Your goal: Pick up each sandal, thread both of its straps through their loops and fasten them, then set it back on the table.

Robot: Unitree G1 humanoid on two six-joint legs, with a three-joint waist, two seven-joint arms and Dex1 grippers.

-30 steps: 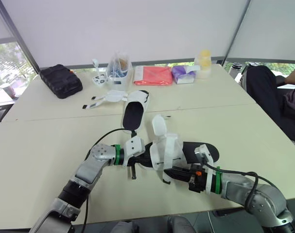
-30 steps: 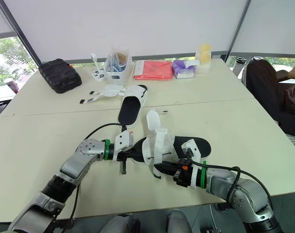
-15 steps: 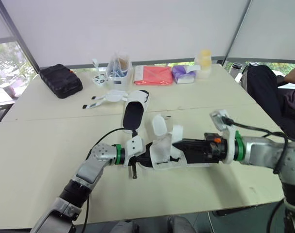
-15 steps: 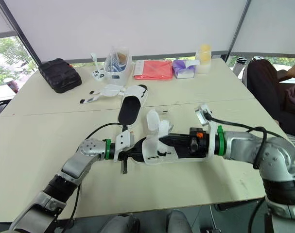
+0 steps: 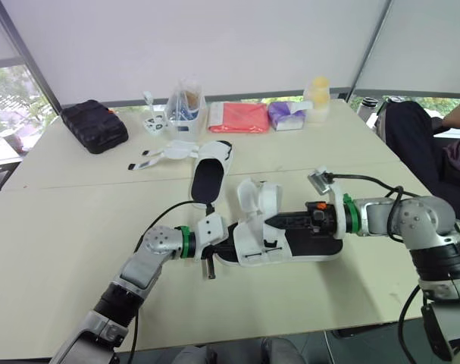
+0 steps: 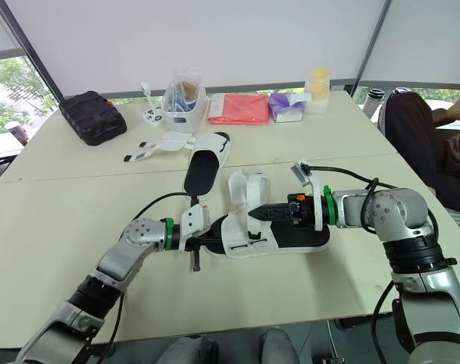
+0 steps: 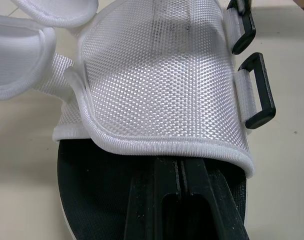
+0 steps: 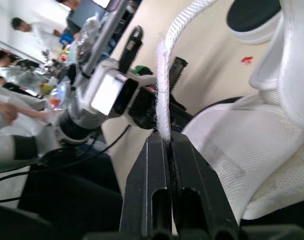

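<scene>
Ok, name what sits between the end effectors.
The near sandal: its white upper fills the gap, the right end effector pinching a strap, left eye view.

Left arm (image 5: 142, 262) reaching forward low, elbow bent, wrist level; left pincer (image 7: 179, 165) fingers pressed together, tips aimed at right pincer. Right arm (image 6: 381, 212) bent inward, forearm level, facing left pincer; right pincer (image 6: 258, 210) clamped on white strap (image 8: 163, 95), strap edge rising from between fingertips
</scene>
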